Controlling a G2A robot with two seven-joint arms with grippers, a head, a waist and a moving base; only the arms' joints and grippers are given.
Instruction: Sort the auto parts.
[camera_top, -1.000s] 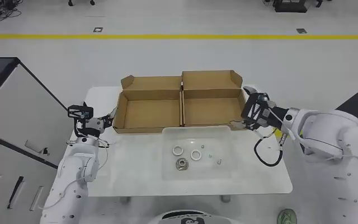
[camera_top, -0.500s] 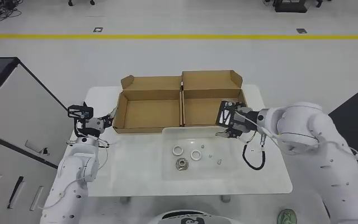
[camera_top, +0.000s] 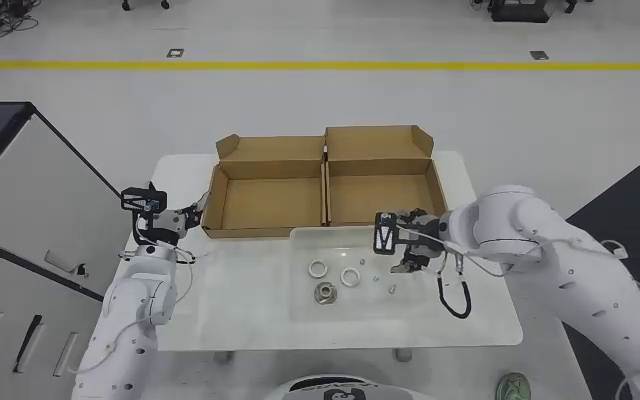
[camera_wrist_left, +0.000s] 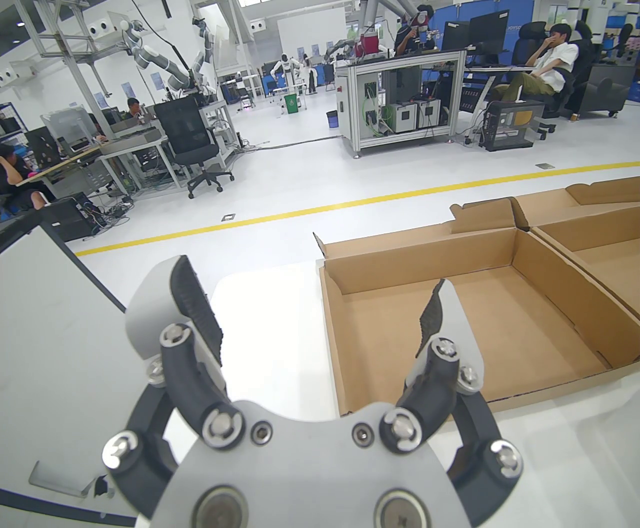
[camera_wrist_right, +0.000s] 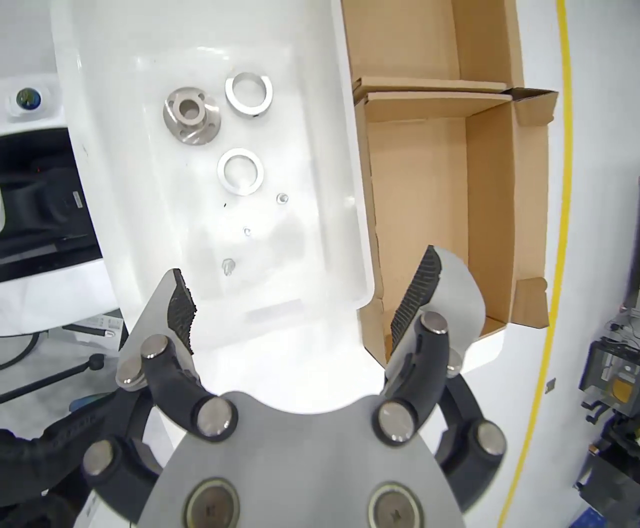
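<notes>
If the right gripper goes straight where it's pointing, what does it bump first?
Probably the white tray. The right gripper is open and aims into the tray's near end, so it would likely meet the tray's bottom close to a small screw. Depth is hard to judge.

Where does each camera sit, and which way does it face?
Top view: above the arms, looks down on table, boxes, tray; both arms show.
Left wrist view: on left arm, faces across boxes into room; left gripper shows.
Right wrist view: on right arm, looks down into tray; right gripper shows.
All share the boxes.
</notes>
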